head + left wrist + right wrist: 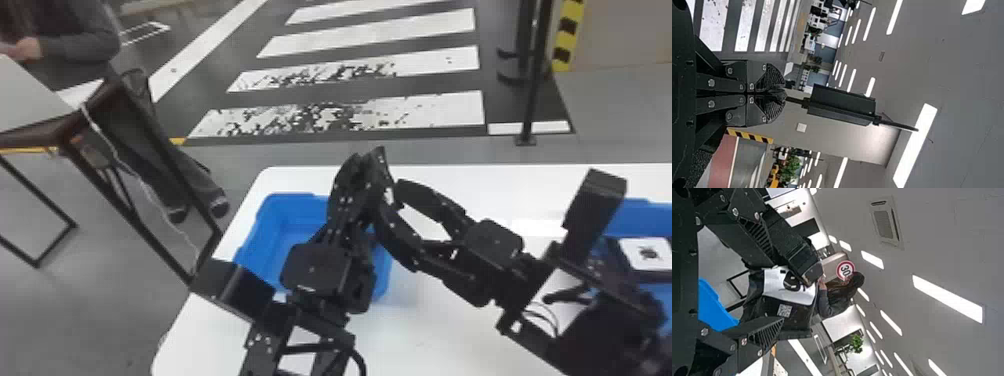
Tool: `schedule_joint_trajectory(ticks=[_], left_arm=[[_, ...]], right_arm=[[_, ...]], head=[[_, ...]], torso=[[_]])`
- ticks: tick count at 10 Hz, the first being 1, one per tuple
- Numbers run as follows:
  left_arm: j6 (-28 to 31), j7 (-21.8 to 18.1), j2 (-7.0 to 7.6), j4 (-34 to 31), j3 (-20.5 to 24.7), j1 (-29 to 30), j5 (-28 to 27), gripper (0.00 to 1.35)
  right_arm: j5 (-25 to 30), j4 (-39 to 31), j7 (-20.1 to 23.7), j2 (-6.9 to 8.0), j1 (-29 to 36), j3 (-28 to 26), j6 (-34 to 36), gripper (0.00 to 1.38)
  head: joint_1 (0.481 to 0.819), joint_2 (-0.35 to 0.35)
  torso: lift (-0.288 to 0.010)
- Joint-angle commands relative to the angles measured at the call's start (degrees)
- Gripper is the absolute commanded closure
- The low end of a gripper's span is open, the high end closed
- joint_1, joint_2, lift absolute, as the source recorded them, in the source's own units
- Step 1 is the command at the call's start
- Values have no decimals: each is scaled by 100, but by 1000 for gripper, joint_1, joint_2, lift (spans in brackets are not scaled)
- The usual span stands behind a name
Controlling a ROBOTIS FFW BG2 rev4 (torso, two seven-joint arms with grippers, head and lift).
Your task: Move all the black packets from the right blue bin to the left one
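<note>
My left gripper (365,159) is above the left blue bin (272,220). In the left wrist view the fingers of my left gripper (785,94) are together. The right wrist view has a black packet (789,321) with a white label, its edge at the left gripper's fingertips, which look shut on it. From the right, my right gripper (387,197) reaches close beside the left one; in its own wrist view the right gripper (775,291) stands open, fingers wide apart on both sides of the packet. Another white-labelled packet (625,250) lies at the right blue bin (637,217), partly behind the right arm.
Both bins stand on a white table (430,340), the left one near its left end. The two arms are very close together over the left bin's right side. Beyond the table are a black pole (532,100) and, at the left, another table (35,110).
</note>
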Motion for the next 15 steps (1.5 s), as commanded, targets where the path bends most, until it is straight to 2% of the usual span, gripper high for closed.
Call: schedule_joint_trajectory(ticks=[1, 5, 6, 7, 10, 11, 12, 13, 14, 15], left_arm=[[-18, -1, -18, -5, 56, -1, -18, 1211], [-32, 43, -71, 65, 193, -43, -98, 1210], [-60, 105, -115, 290, 318, -128, -327, 1210], [-74, 149, -185, 754, 501, -353, -590, 1210], [-313, 193, -344, 2582, 1312, -1393, -2166, 1210], [-285, 281, -352, 2779, 1461, -1478, -2315, 1208], [-4, 325, -352, 2779, 1495, -1436, -1983, 973], [151, 210, -352, 2779, 1495, -1379, -1721, 406], [-116, 61, -361, 2765, 1518, -1337, -1686, 21], [-609, -1, -335, 2709, 1392, -1253, -1435, 85]], right_arm=[[-133, 77, 16, 7, 9, -12, -103, -2], [-282, 133, 33, 15, 136, -126, -300, 30], [-327, 119, 33, 24, 206, -206, -398, 44], [-350, 119, 33, 33, 262, -298, -426, 48], [-350, 20, 42, 51, 403, -618, -440, 67], [-350, 20, 42, 51, 445, -663, -440, 79], [-339, -8, 42, 59, 529, -789, -440, 81], [-8, -162, 33, 112, 740, -1200, -356, 76], [370, -387, 25, 218, 965, -1783, -32, 79], [564, -416, 25, 279, 1078, -2183, 38, 81]], head=[[682, 340], [675, 338], [674, 337], [674, 335], [684, 337], [685, 347], [685, 350], [690, 350], [695, 350], [695, 331]], torso=[[-140], [-140], [-140], [-140], [-140], [-140], [-140], [-140], [-140], [-140]])
